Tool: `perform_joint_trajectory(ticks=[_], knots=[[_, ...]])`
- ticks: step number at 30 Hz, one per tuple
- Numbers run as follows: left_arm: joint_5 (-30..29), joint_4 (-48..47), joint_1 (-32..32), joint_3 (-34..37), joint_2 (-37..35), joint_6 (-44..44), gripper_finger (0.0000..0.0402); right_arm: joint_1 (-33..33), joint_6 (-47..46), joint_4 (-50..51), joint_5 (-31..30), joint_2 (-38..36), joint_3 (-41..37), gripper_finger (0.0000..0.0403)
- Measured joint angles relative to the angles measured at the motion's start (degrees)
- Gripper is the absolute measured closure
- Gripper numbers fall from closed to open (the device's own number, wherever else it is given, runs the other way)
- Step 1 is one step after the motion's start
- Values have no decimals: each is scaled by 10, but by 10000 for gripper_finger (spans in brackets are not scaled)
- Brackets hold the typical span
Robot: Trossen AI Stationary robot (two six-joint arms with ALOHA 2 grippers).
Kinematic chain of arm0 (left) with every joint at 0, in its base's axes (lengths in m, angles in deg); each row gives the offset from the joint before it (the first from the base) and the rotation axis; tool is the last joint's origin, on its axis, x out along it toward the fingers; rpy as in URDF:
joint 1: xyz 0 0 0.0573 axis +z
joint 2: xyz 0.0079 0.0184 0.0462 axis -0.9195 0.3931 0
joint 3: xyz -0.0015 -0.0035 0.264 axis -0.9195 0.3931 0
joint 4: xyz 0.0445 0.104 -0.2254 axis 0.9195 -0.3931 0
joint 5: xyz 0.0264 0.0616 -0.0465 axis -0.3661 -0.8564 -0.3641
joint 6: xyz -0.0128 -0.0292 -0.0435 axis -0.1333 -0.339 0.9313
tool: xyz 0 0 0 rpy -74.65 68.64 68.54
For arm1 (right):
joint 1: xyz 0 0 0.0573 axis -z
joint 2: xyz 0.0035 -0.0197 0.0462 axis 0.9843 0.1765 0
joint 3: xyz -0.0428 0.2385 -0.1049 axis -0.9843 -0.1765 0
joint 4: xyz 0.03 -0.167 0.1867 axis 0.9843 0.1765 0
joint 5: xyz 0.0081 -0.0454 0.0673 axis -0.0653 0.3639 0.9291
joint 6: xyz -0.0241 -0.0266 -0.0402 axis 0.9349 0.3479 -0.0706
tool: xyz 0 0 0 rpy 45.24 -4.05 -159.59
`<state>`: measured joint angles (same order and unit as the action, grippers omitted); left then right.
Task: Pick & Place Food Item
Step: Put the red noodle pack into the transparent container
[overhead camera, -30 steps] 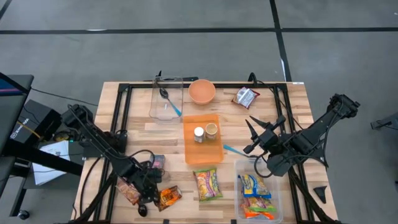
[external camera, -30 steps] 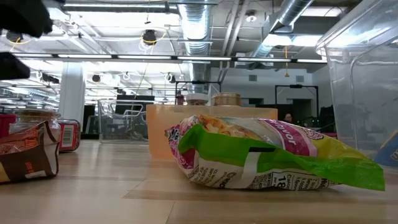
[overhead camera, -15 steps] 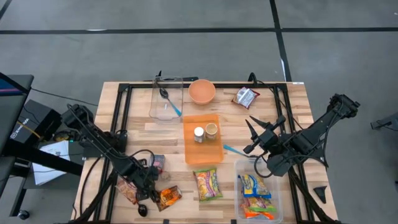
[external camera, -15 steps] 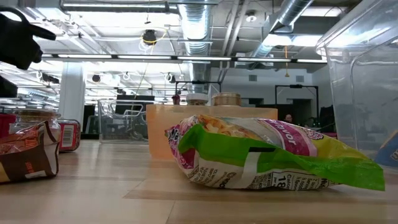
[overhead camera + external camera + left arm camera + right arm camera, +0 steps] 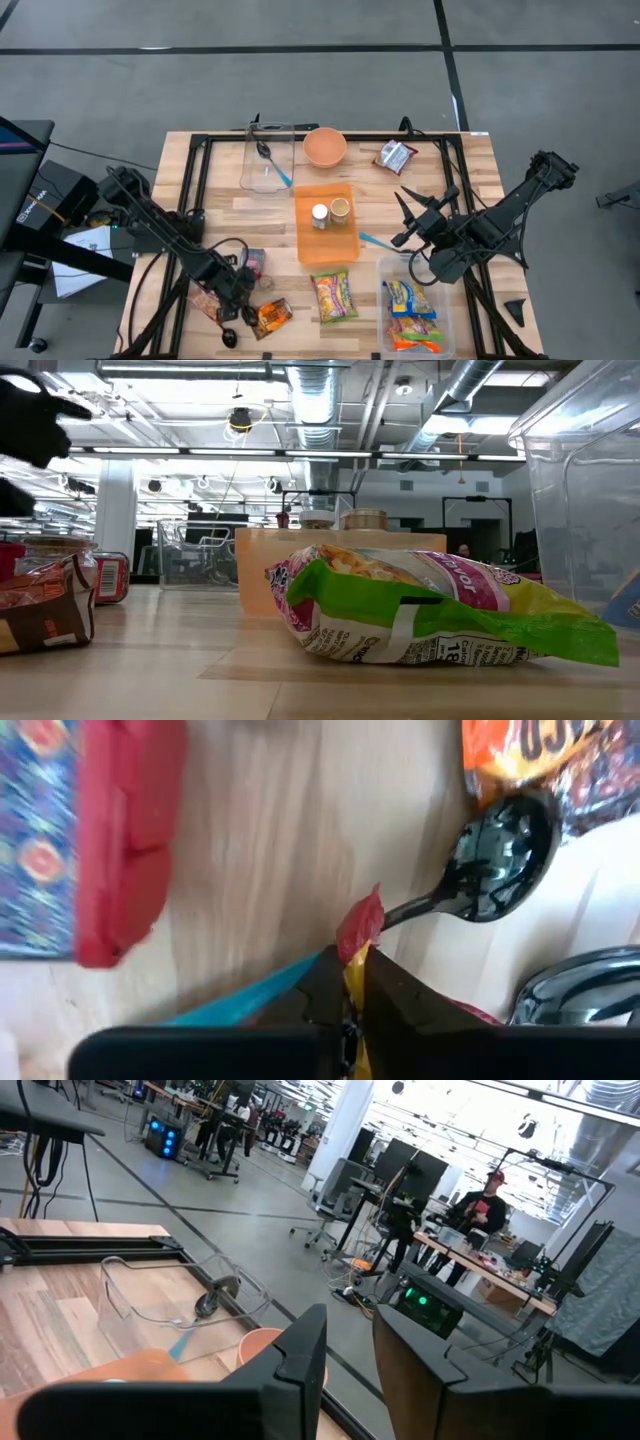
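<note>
Near the table's front left corner lies a red and yellow snack packet (image 5: 209, 306), and my left gripper (image 5: 233, 300) points steeply down, shut on it. Beside it lie an orange-and-dark packet (image 5: 271, 318), a black spoon (image 5: 495, 850) and a red box (image 5: 125, 840). A green and pink snack bag (image 5: 333, 297) lies flat in front of the orange tray (image 5: 326, 246). My right gripper (image 5: 400, 217) hangs level above the table's right half, open, with nothing between its fingers. My left gripper pinches a thin red and yellow edge of the snack packet (image 5: 359, 934) between its two fingers. The fingers come from above, pointing steeply down. A red tip of the packet sticks out just past the fingertips. The rest of the packet is partly hidden under the gripper.
Two small jars (image 5: 330, 212) stand on the orange tray. A clear bin (image 5: 383, 290) with snack bags sits at the near right. At the far edge are a clear container (image 5: 268, 165) holding a spoon, an orange bowl (image 5: 325, 147) and another packet (image 5: 395, 157).
My left gripper has sunk a little toward the packets at the near left; in the low view its dark shape stands lower than before. The right arm has kept still.
</note>
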<state>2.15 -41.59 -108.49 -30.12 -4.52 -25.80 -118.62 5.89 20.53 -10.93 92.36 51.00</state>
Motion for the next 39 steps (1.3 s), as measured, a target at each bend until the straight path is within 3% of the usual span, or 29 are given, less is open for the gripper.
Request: perform_joint_trajectory(ticks=[14,21,26,31,35,39], knots=[[-68,14,6,0,-164,-11,396,0,0,0,0,0,0,321],[-108,173,-4,0,-233,-131,396,0,0,0,0,0,0,321],[-112,265,18,0,-233,-248,396,-1,0,1,0,0,0,321],[-110,325,90,0,-207,-374,396,-1,0,1,0,0,0,321],[-39,459,153,0,-166,-480,396,-2,0,0,0,-4,0,321],[31,600,205,0,-115,-530,396,-2,-21,2,-1,-24,0,321]])
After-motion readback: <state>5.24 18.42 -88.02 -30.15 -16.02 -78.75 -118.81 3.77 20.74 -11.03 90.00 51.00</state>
